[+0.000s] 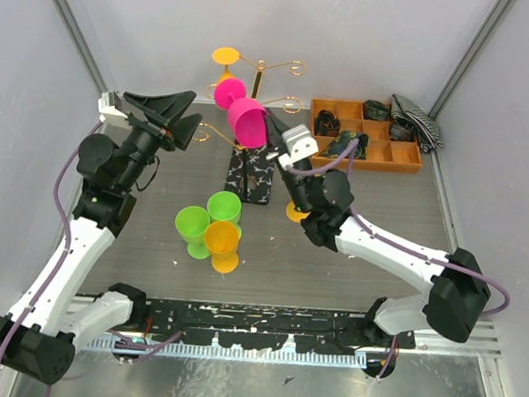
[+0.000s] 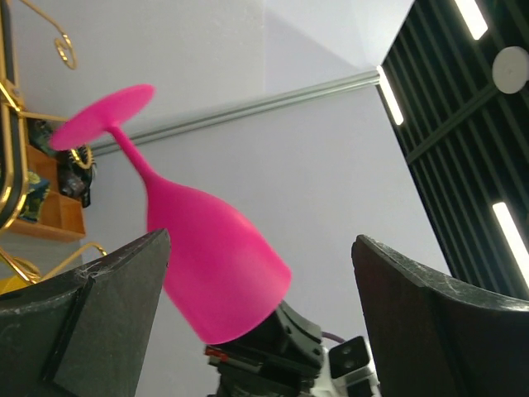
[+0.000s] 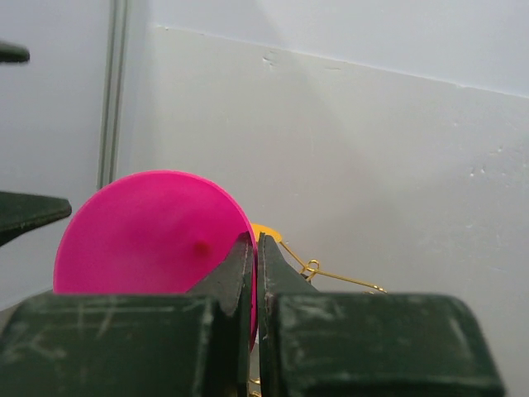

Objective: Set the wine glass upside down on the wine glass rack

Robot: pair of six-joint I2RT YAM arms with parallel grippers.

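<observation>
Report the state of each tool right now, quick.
Left tool: open, holding nothing.
Right tool: closed on the rim of the pink wine glass.

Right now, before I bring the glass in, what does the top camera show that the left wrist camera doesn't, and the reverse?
Top external only: the rack's black speckled base, two green glasses and an orange glass standing on the table, and the gap between the open left gripper and the pink wine glass.
Left wrist only: the glass side on and tilted, stem and foot uppermost; ceiling lights.
Both: the right gripper shut on the glass's rim, gold rack arms, the orange tray.
</observation>
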